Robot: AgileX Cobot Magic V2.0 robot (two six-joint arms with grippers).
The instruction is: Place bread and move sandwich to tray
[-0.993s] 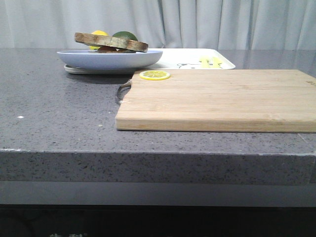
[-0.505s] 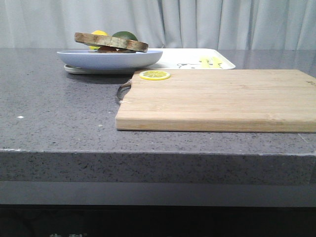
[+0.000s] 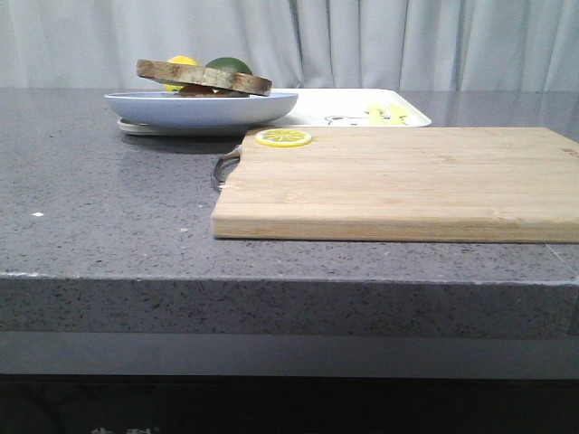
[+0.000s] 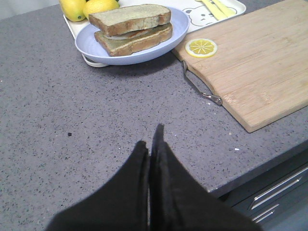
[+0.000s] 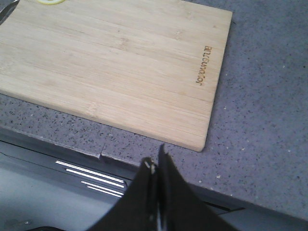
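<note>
The left gripper [image 4: 153, 144] has its fingers pressed together on nothing, hanging over bare countertop [image 4: 72, 125]. The right gripper [image 5: 155, 163] is likewise closed and empty, poised over the counter's near edge just off the cutting board [image 5: 110, 67].

Out from the left gripper, toward twelve o'clock in the left wrist view, the sandwich [image 4: 131, 29] sits assembled on the blue plate [image 4: 91, 50]: the top bread [image 4: 129, 17] already lies on the lower slice, with a pale filling showing between. The plate itself rests on the near corner of the tray [image 4: 236, 6]. So both steps look done, judging by how things lie, and the arms appear parked.

Much of the tray is covered by the plate or cut off by the frame edge. The filling is only a thin sliver, hard to identify. Yellow fruit [image 4: 72, 8] is partly cropped, and a lemon slice [image 4: 201, 47] lies on the board.
</note>
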